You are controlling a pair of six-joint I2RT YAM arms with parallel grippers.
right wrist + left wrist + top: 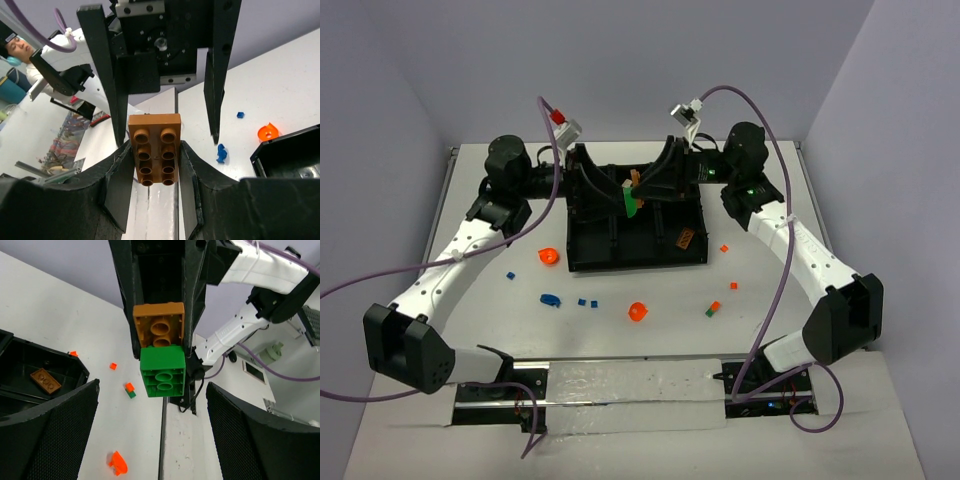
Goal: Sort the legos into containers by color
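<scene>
**Right gripper holds a two-brick stack over the tray, left gripper open around it**

The two arms meet above the tray (620, 266), toward the far side of the table (650, 345). The right gripper (155, 150) is pinching a brown brick (158, 326) by its two sides. In its own wrist view the studs face the camera and both pads press flat against the brick. A green brick (162, 372) is joined to the brown one at one end and juts out past the fingertips, touched by nothing else that I can see. From above, the pair hangs over the middle of the tray, with the green showing just on the near side of the brown.

The left gripper (152, 385) faces it head-on with its jaws spread wide. Its fingers (60, 440) stand one on each side of the stack, well apart from both bricks.

In the tray I can make out one flat brown plate (685, 238), lying in the near right compartment. The other compartments are too dark, or too covered by the grippers, to read.

Loose legos lie on the table in front of the tray:
- an orange piece (548, 257) near the near left corner
- a second orange piece (638, 312) further forward
- a blue piece (550, 298) with two tiny blue bits (587, 301) near it
- two small orange bits (724, 248) off the right corner
- an orange-and-green pair (712, 309), touching each other
</scene>
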